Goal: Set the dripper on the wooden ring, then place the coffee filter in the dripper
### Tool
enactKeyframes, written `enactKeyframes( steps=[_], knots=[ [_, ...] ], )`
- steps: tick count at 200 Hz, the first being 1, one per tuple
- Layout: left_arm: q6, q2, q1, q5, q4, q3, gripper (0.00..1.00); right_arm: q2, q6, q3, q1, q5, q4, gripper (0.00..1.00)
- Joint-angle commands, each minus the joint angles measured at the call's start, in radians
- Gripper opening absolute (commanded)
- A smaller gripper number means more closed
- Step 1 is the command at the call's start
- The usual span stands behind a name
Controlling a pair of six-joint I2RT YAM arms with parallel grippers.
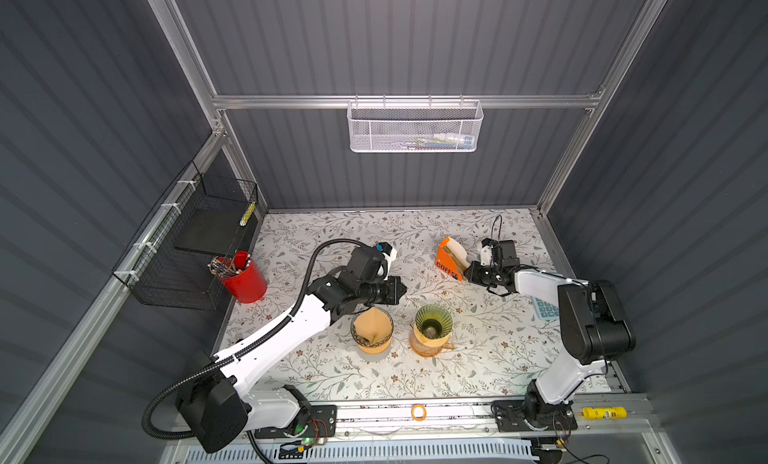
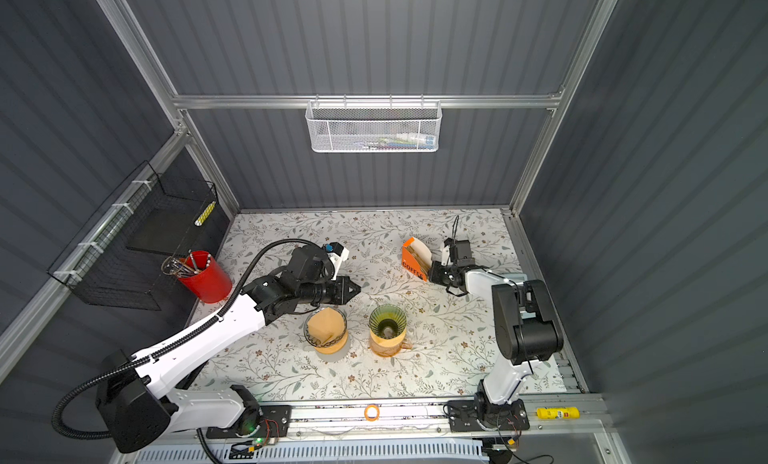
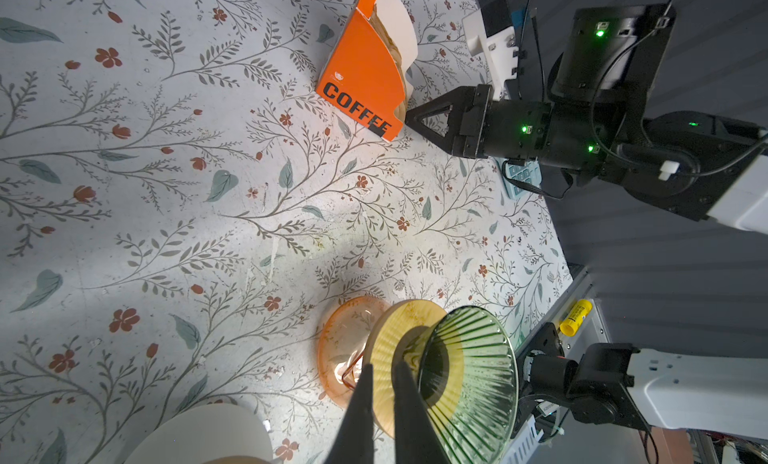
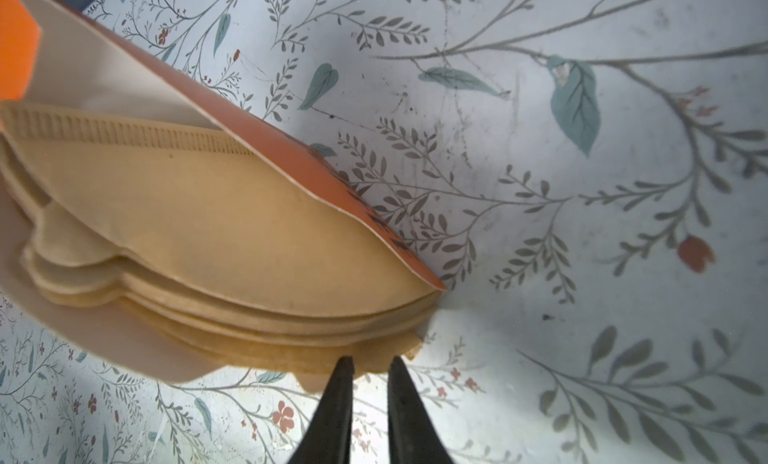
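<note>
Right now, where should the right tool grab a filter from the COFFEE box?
Pinch one sheet at the scalloped rim of the coffee filters, which pokes past the orange box. Approach from that open side, where the right tool sits; cardboard covers the flat faces.

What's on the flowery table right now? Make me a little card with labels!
Table: white flowery tabletop
Filter box: orange cardboard box marked COFFEE, brown paper filters stacked inside
Empty dripper: green ribbed glass dripper on an orange glass jug, no filter in it
Filled dripper: clear glass dripper with a brown folded filter inside
Left gripper: shut, holding nothing, near the filled dripper
Right gripper: tips at the filter stack's edge; grip unclear
</note>
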Motion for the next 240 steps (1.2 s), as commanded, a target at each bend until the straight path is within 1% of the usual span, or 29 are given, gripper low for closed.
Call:
enactKeyframes(
  steps=[1,40,164,207,240],
  knots=[
    [-0.005,-0.023,0.006,0.011,0.001,-0.017,0.13,0.010,-0.013,0.020,0.006,0.021,-0.024,0.20],
    [-0.007,-0.024,0.006,0.011,0.004,-0.021,0.13,0.009,-0.019,0.024,0.007,0.034,-0.036,0.21],
    [-0.011,-0.026,0.006,0.011,0.005,-0.026,0.13,0.035,-0.035,0.059,0.018,0.043,-0.060,0.20],
    [-0.012,-0.031,0.006,0.011,0.005,-0.029,0.13,0.034,-0.041,0.059,0.022,0.048,-0.065,0.18],
    [-0.013,-0.037,0.006,0.008,0.005,-0.032,0.13,0.037,-0.043,0.063,0.024,0.050,-0.068,0.11]
  ],
)
